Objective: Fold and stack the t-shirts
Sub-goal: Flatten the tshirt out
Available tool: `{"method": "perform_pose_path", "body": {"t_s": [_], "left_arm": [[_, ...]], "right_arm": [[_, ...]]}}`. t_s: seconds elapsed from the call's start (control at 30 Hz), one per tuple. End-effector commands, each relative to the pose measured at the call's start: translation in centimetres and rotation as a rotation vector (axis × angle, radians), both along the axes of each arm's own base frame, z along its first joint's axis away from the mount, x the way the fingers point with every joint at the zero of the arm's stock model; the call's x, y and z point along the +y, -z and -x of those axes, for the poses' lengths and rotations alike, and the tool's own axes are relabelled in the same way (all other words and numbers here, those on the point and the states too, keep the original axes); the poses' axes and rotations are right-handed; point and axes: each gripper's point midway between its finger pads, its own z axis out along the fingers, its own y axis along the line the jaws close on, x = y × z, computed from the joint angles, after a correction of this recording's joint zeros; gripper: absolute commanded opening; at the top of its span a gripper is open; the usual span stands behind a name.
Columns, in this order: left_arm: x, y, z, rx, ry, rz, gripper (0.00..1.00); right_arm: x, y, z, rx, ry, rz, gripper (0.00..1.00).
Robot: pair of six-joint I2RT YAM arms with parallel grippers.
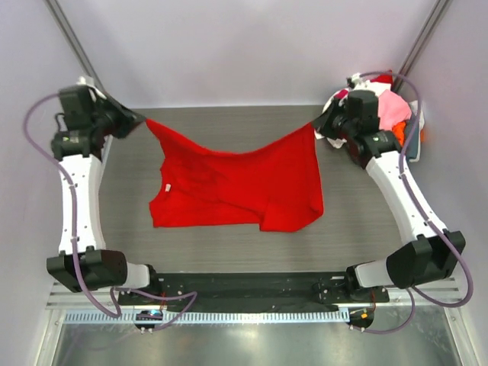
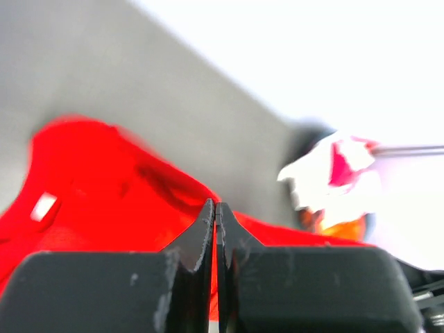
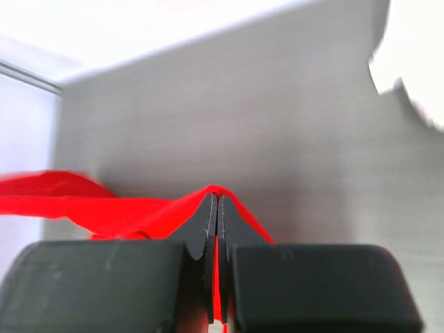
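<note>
Red t-shirt (image 1: 236, 187) was strung between the 2 arms over the far half of the counter (image 1: 351, 229). Its 2 far corners were lifted, 1 at each arm, and the edge between them sagged in a shallow curve. The rest of the cloth lay spread and wrinkled on the counter, roughly mid-width. A small white label (image 1: 162, 187) showed near the shirt's left edge.

Left fingers (image 2: 201, 239) were pressed together on the shirt's far-left corner. In the left wrist view a thin strip of red showed in the seam between them, and cloth bulged just beyond the tips. The left arm (image 1: 80, 175) reached up the left side of the counter.

Right fingers (image 3: 205, 229) were likewise pinched shut on the far-right corner. Red cloth peaked over their tips and trailed away to the left in the right wrist view. The right arm (image 1: 396, 191) reached up the right side.

A pile of other t-shirts (image 1: 390, 107) sat at the far-right corner, just behind the right wrist. Pink, white, orange and a bit of red were visible. How many lay there I could not tell.
</note>
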Motion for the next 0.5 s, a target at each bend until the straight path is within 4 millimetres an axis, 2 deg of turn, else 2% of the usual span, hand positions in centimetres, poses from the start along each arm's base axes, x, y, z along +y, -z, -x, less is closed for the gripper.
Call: {"method": "perform_pose_path", "body": {"t_s": [0.0, 0.03, 0.07, 0.1, 0.13, 0.17, 0.2, 0.23, 0.27, 0.3, 0.33, 0.37, 0.4, 0.43, 0.47], "left_arm": [[-0.3, -9.5, 3.4, -0.192, 0.045, 0.006, 0.00], [-0.3, -12.6, 4.3, -0.279, 0.050, -0.005, 0.00], [-0.8, -14.5, 5.2, -0.338, 0.066, -0.006, 0.00], [-1.7, -17.5, 7.3, -0.447, 0.098, -0.020, 0.01], [-2.1, -19.2, 8.7, -0.510, 0.102, -0.026, 0.00], [-3.0, -22.2, 11.5, -0.627, 0.112, -0.030, 0.00], [-3.4, -23.4, 13.1, -0.681, 0.113, -0.032, 0.00], [-3.8, -24.2, 14.3, -0.719, 0.114, -0.028, 0.00], [-4.1, -25.2, 15.5, -0.762, 0.111, -0.028, 0.00], [-4.5, -26.6, 17.2, -0.825, 0.111, -0.033, 0.00], [-4.9, -28.0, 19.8, -0.898, 0.105, -0.053, 0.00], [-5.0, -28.9, 21.2, -0.942, 0.090, -0.065, 0.00], [-5.3, -30.3, 23.9, -1.017, 0.074, -0.085, 0.00], [-4.9, -31.1, 25.0, -1.056, 0.028, -0.100, 0.00], [-5.0, -32.2, 26.7, -1.109, 0.015, -0.120, 0.00]], "right_arm": [[0.0, -10.9, 2.3, -0.253, -0.047, -0.022, 0.01], [-0.2, -12.7, 3.2, -0.300, -0.052, -0.026, 0.01], [-0.4, -14.2, 4.0, -0.339, -0.054, -0.027, 0.01], [-0.8, -17.0, 6.1, -0.417, -0.052, -0.037, 0.01], [-1.0, -18.3, 7.2, -0.457, -0.052, -0.042, 0.01], [-1.2, -19.4, 8.3, -0.494, -0.056, -0.047, 0.01], [-1.4, -20.4, 9.5, -0.529, -0.057, -0.052, 0.01], [-1.9, -22.5, 12.1, -0.607, -0.058, -0.065, 0.01], [-2.1, -23.4, 13.6, -0.646, -0.062, -0.071, 0.01], [-2.3, -23.4, 14.6, -0.665, -0.061, -0.076, 0.01], [-2.9, -25.1, 17.6, -0.750, -0.056, -0.089, 0.01], [-3.6, -25.6, 18.7, -0.781, -0.034, -0.091, 0.01], [-3.9, -25.4, 19.4, -0.796, -0.019, -0.096, 0.01], [-4.7, -26.2, 21.9, -0.854, -0.005, -0.102, 0.01], [-5.3, -26.1, 22.4, -0.866, 0.028, -0.097, 0.01]]}}
